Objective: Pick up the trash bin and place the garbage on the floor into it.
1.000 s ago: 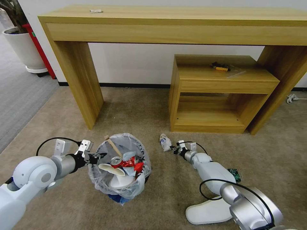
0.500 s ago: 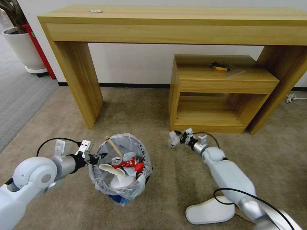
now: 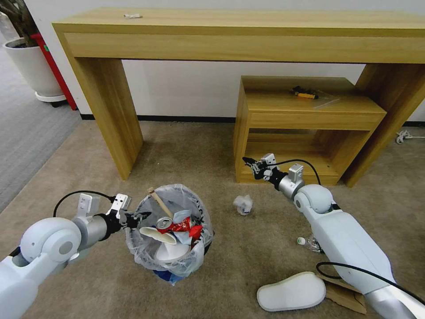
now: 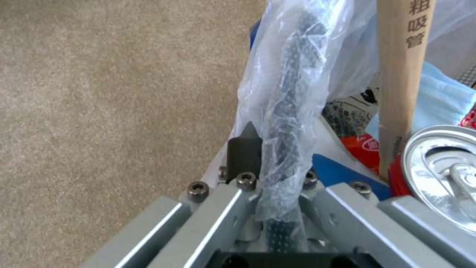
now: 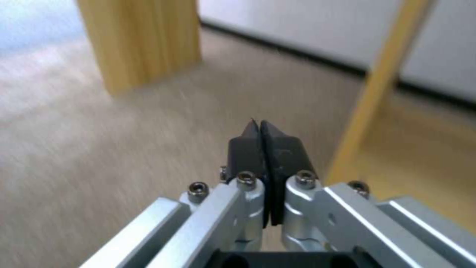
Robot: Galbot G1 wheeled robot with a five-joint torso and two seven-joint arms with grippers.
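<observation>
Bin rim clamped; wad on floor.
Left end effector (image 3: 134,218) grasping bin (image 3: 133,241); right end effector (image 3: 251,164) clenched, empty, above wad (image 3: 243,204).

Crinkly clear plastic lines the trash bin (image 3: 168,248); short-pile carpet (image 3: 186,150).

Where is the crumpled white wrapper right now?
In the head view the crumpled white wrapper lies on the floor, to the right of the trash bin and in front of the low wooden shelf, apart from the right gripper.
</observation>
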